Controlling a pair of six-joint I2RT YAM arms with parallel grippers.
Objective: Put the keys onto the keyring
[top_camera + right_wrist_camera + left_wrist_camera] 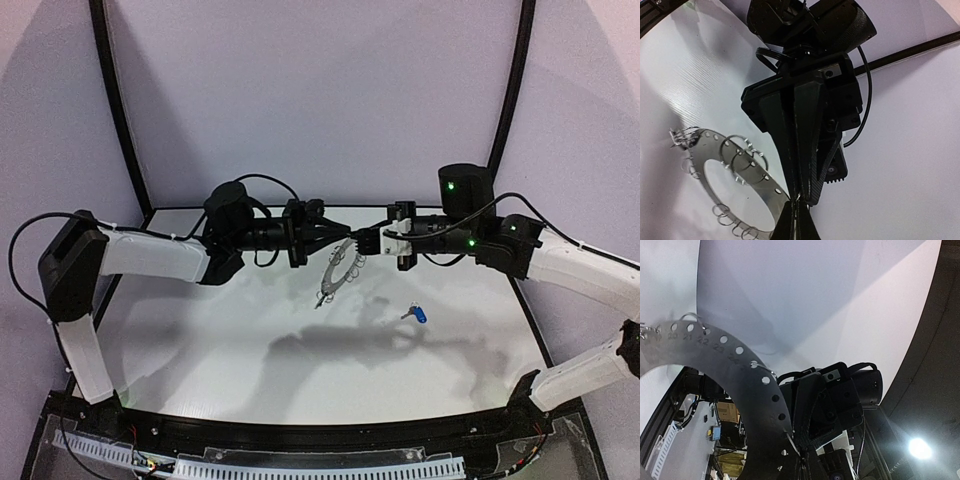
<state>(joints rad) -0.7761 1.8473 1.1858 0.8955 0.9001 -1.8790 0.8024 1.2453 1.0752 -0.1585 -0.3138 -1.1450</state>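
Note:
The keyring (338,270), a flat grey ring with wire clips round its rim, hangs tilted above the white table. My left gripper (345,240) is shut on its upper rim. In the left wrist view the keyring (740,365) fills the left side and my left gripper (801,458) pinches it at the bottom. My right gripper (365,243) is shut, tip to tip with the left one at the rim. The right wrist view shows my right gripper (799,204) meeting the left gripper (800,125) beside the keyring (747,186); a small silver glint sits between the tips. A key with a blue tag (415,314) lies on the table.
The white table (200,350) has a black border and black corner posts (115,100). A white backdrop (320,90) rises behind. A cable rail (300,465) runs along the near edge between the arm bases.

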